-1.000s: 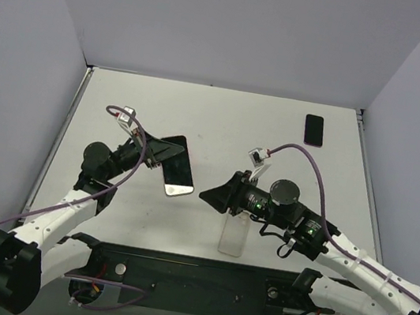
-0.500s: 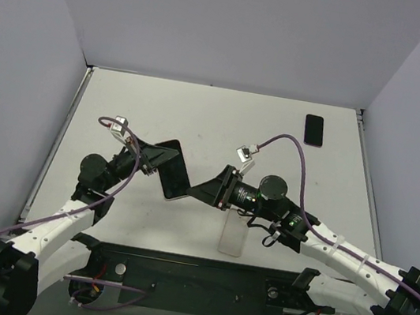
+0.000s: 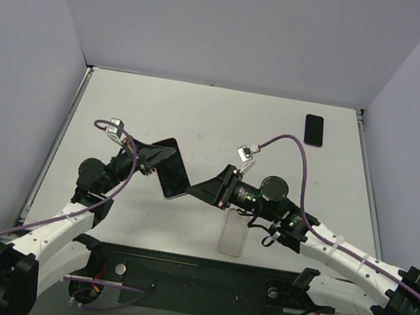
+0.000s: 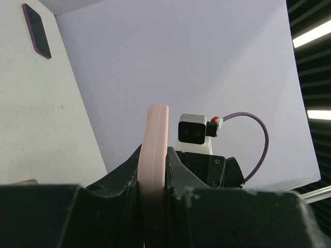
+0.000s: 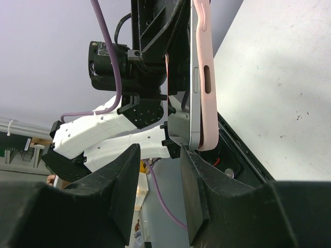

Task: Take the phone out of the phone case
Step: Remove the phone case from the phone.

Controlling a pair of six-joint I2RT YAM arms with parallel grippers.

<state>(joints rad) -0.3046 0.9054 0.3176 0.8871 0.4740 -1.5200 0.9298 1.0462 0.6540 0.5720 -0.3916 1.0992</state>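
Note:
The phone (image 3: 173,170), dark screen and silver rim, sits in a pink case and is held tilted above the table. My left gripper (image 3: 154,158) is shut on it. In the left wrist view the pink case (image 4: 155,129) stands edge-on between the left gripper (image 4: 153,155) fingers. My right gripper (image 3: 203,192) is open at the phone's near end. In the right wrist view the silver phone edge (image 5: 195,77) and the pink case (image 5: 206,88) hang just above the right gripper (image 5: 160,155). One of its fingers (image 5: 191,181) is at the phone's lower corner.
A clear flat rectangular piece (image 3: 233,233) lies on the table under the right arm. A second dark phone (image 3: 314,129) lies at the back right, and also shows in the left wrist view (image 4: 36,31). Grey walls enclose the white table (image 3: 224,120).
My right gripper has moved left up to the phone's near end. My left gripper has drawn the phone slightly left and tilted it more. Little has moved in the last half second.

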